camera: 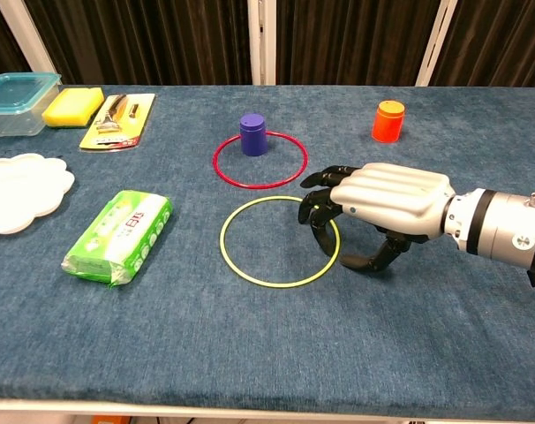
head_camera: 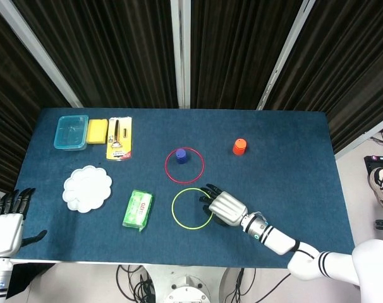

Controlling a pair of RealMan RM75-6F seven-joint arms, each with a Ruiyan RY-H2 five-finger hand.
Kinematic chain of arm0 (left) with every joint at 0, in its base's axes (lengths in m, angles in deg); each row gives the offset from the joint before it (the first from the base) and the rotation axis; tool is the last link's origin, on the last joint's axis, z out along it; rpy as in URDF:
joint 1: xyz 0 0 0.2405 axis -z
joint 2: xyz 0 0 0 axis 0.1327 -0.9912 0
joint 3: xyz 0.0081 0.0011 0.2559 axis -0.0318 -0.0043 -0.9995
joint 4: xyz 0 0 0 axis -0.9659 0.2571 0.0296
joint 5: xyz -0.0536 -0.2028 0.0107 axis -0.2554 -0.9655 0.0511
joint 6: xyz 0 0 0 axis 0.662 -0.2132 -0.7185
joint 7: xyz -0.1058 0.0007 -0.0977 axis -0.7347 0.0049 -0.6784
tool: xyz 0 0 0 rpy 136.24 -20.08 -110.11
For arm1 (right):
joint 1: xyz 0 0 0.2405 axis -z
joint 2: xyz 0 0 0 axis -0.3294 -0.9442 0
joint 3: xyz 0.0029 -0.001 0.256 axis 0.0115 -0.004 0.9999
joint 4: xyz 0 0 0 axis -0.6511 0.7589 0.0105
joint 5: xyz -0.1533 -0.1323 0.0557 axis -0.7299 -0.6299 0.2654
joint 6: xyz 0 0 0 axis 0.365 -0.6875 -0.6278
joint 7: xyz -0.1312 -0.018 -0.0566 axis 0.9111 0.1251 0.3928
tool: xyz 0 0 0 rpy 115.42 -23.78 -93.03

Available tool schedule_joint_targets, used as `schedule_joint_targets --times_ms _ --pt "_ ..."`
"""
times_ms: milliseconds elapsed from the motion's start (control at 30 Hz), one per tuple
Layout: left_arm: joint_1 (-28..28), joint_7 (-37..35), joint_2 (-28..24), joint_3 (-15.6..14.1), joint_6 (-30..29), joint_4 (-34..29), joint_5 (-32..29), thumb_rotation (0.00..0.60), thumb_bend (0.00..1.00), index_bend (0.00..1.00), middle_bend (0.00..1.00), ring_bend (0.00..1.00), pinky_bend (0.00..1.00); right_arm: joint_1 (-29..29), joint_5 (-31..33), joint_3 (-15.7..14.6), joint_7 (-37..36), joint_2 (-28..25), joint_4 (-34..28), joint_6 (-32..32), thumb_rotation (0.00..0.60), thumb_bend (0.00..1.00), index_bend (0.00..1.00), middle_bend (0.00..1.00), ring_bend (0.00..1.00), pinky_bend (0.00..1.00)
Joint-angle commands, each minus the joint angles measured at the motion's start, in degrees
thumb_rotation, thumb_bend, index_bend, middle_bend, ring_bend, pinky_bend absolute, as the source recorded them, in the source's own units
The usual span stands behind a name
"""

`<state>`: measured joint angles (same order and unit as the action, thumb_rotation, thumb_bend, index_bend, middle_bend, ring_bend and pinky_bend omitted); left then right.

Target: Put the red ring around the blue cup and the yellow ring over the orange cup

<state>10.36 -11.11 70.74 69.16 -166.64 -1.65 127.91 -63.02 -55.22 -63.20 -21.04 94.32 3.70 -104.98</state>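
The blue cup [camera: 252, 133] stands inside the red ring [camera: 259, 160], near the ring's far edge. The yellow ring [camera: 279, 240] lies flat on the blue table [camera: 250, 336], nearer the front. The orange cup [camera: 388, 121] stands alone at the back right, also seen from the head view [head_camera: 239, 146]. My right hand [camera: 382, 201] hovers low over the yellow ring's right edge. Its fingers [camera: 316, 212] curl down inside the ring and the thumb reaches outside it, nothing gripped. My left hand [head_camera: 5, 224] hangs off the table's left front corner, fingers spread.
A green packet [camera: 119, 236] lies left of the yellow ring. A white plate [camera: 16, 190] sits at the left edge. At the back left stand a teal container [camera: 16, 102], a yellow sponge [camera: 73, 105] and a carded razor [camera: 119, 119].
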Motion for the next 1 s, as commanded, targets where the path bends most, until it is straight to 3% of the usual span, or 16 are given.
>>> schedule_joint_targets --times_ms 33,300,600,833,1000 --pt "0.00 -0.22 0.09 -0.01 0.07 0.23 -0.04 0.600 0.10 0.06 0.05 0.00 0.00 0.07 0.03 -0.03 -0.09 0.46 0.43 0.02 0.600 0.31 0.54 0.22 0.00 0.00" --pt "-0.11 -1.14 0.37 -0.10 0.05 1.10 0.08 0.600 0.10 0.06 0.05 0.00 0.00 0.52 0.08 0.05 -0.16 1.22 0.98 -0.73 0.600 0.33 0.65 0.27 0.00 0.00" --pt "-0.13 -1.95 0.53 -0.10 -0.01 1.80 0.29 0.600 0.10 0.06 0.05 0.00 0.00 1.16 1.67 1.52 0.13 -1.25 -2.39 -1.80 0.600 0.35 0.69 0.29 0.00 0.00" --pt "0.23 -1.80 0.35 -0.03 0.12 1.68 0.80 0.600 0.10 0.06 0.05 0.00 0.00 1.99 6.77 5.66 -0.42 -7.36 -6.59 -2.61 0.600 0.35 0.70 0.29 0.00 0.00" --pt "0.48 -1.53 0.34 -0.07 0.39 1.41 0.98 0.600 0.10 0.06 0.05 0.00 0.00 1.14 13.64 9.34 -1.38 -12.34 -7.38 1.72 0.600 0.35 0.70 0.29 0.00 0.00"
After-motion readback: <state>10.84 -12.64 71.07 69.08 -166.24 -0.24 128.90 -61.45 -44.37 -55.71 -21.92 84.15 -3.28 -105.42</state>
